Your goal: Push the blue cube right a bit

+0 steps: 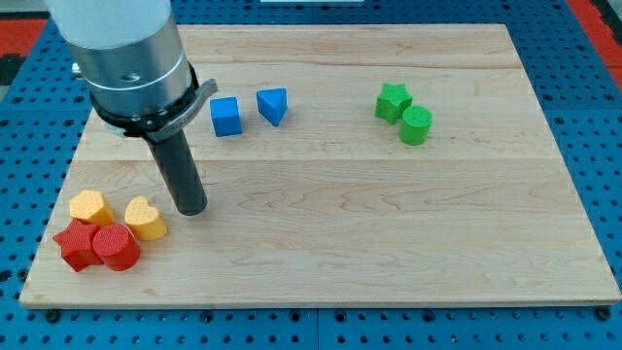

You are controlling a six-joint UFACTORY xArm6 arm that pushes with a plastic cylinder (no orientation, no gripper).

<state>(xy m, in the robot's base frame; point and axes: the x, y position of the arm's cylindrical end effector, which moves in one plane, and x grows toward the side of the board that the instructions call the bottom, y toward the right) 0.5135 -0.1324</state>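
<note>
My tip (pixel 192 208) rested on the desk (pixel 369 243), at seven o'clock from the blue cube (pixel 225 116), well apart; no hand showed.

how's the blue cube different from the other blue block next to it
Shape: the blue cube is boxy with a flat top, while the blue wedge is triangular and comes to a point.
Place: the blue cube sits toward the view's left, nearer my tip; the blue wedge sits to its right, slightly nearer the view's top.
Both are the same blue, similar in size, apart from each other, and untouched by my tip.

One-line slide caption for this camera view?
My tip rests below-left of the blue cube, beside the yellow heart, on the wooden board.
</note>
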